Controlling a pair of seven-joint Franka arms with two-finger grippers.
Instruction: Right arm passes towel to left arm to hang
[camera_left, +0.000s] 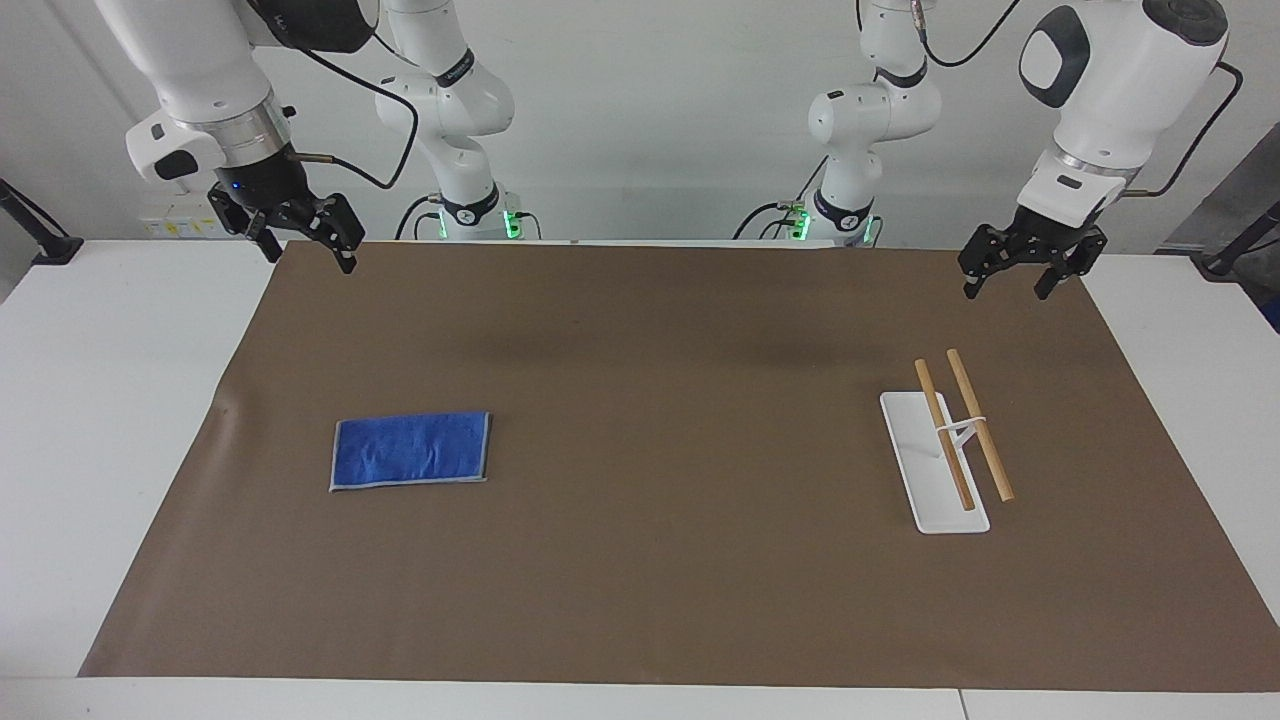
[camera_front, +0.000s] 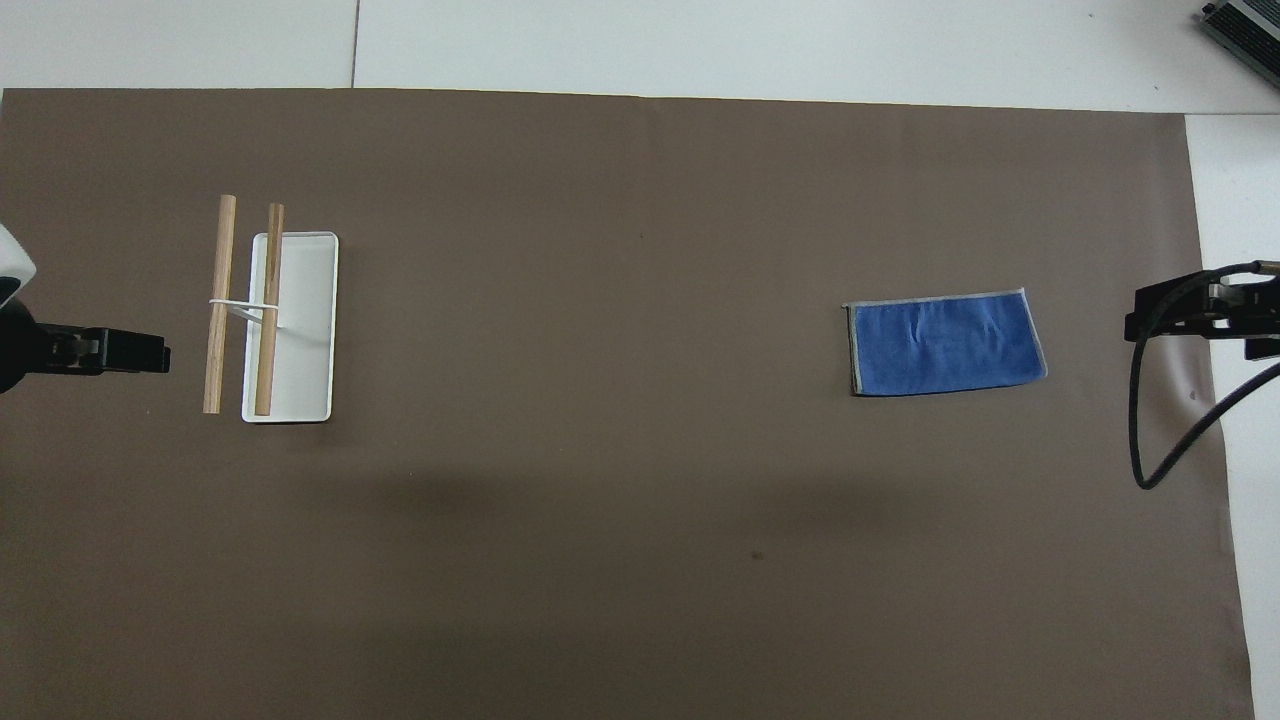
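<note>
Start state, nothing grasped. The towel (camera_left: 411, 451) lies flat on the brown mat (camera_left: 660, 600) toward the right arm's end of the table, folded into a rectangle. Its long axis runs along the table from one arm's end to the other, short edges facing the two ends. Judged: placed there so the right arm takes it first.

The towel rack (camera_left: 935, 462), white base with two wooden rods, stands toward the left arm's end, well apart from the towel. Rods run roughly nearer-to-farther from the robots, so crosswise to the towel's long axis. Likely set within the left arm's reach for hanging.

Right gripper (camera_left: 305, 240) hangs raised over the mat's right edge, fingers spread, empty. Left gripper (camera_left: 1010, 275) likewise raised over the mat's left end, fingers apart, empty, waiting.
</note>
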